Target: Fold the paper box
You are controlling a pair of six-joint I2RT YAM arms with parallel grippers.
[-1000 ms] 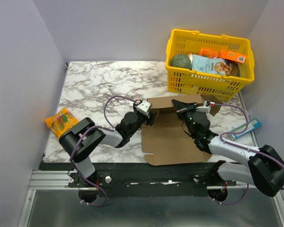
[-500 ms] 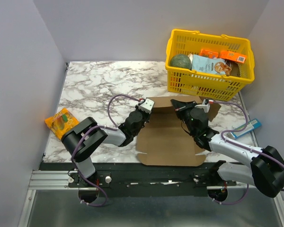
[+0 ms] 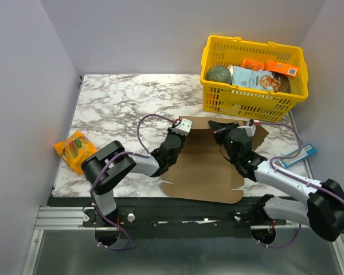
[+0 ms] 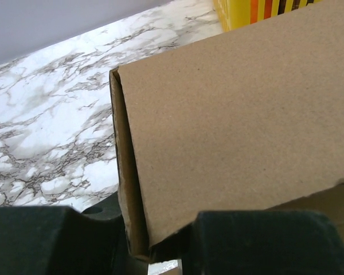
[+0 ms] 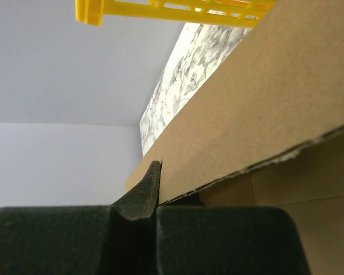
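Observation:
The paper box (image 3: 203,169) is a brown cardboard sheet lying mid-table, its near edge reaching the table's front. Its far flap stands raised. My left gripper (image 3: 179,136) holds the left end of that flap. In the left wrist view a folded double edge of the cardboard (image 4: 235,114) sits between the dark fingers of the left gripper (image 4: 155,235). My right gripper (image 3: 225,133) pinches the same flap farther right. The right wrist view shows the thin flap (image 5: 275,86) clamped in the right gripper (image 5: 159,195).
A yellow basket (image 3: 246,103) holding groceries stands at the back right, just beyond the flap; its wall also shows in the wrist views (image 4: 235,14) (image 5: 160,8). An orange snack packet (image 3: 74,147) lies at the left edge. A blue packet (image 3: 301,153) lies at the right edge.
My left gripper moved right onto the flap's left end and closed on it. The sheet's near end shifted a little to the left. The right gripper kept its hold.

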